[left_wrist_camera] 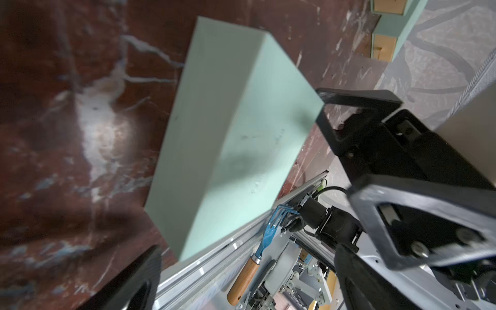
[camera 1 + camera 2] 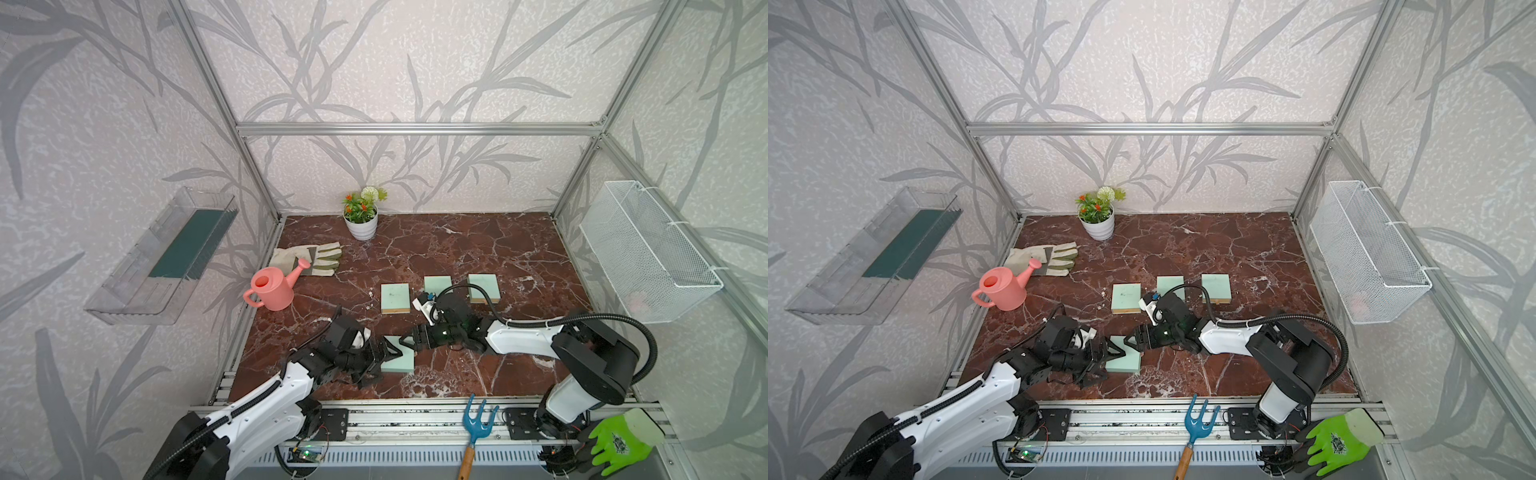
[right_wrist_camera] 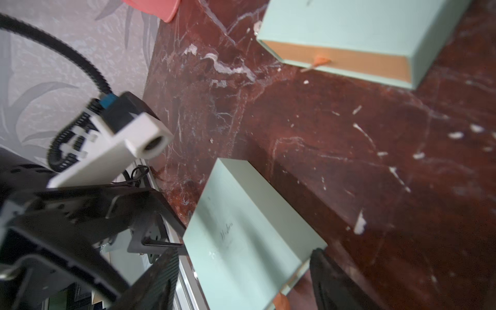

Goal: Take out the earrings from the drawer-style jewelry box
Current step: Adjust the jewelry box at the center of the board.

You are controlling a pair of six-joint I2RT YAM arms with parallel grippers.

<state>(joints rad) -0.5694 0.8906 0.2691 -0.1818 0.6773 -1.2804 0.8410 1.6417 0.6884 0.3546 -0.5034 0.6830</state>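
Earrings hidden in both top views, likely inside the closed mint-green box; left jaws and right jaws spread at its opposite ends. Left wrist: box unheld, could slide when pulled. Right wrist: its tiny orange tab easily missed

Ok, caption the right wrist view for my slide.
Mint-green jewelry box on the marble table, a second box beyond showing its orange pull tab.

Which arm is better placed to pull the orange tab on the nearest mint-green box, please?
Probably right. The orange tab sits on the side of the nearest box that faces the right gripper, whose open jaws are just beside it. The left gripper, also open, is at the opposite, plain side.
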